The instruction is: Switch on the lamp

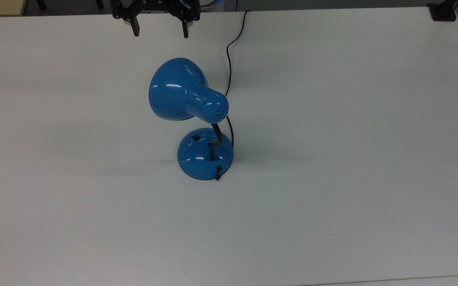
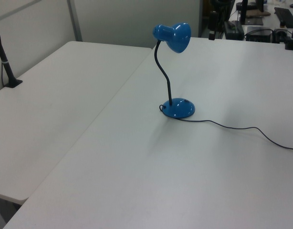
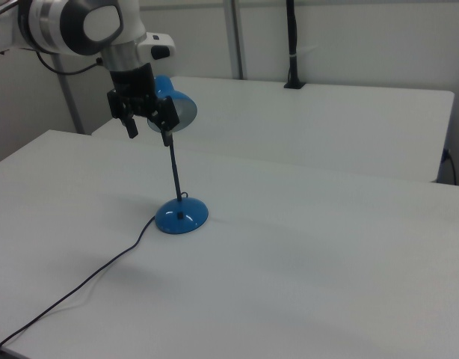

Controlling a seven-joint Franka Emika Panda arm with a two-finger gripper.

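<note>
The gripper (image 1: 160, 29) hangs wide open and empty, well apart from the lamp (image 1: 191, 119) on the table (image 1: 332, 159).

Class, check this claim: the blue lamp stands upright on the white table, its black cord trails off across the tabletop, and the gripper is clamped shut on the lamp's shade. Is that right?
Not quite. The gripper is open and holds nothing, hanging apart from the lamp, as the top view shows. The lamp does stand upright on the white table, its cord trailing away.
</note>
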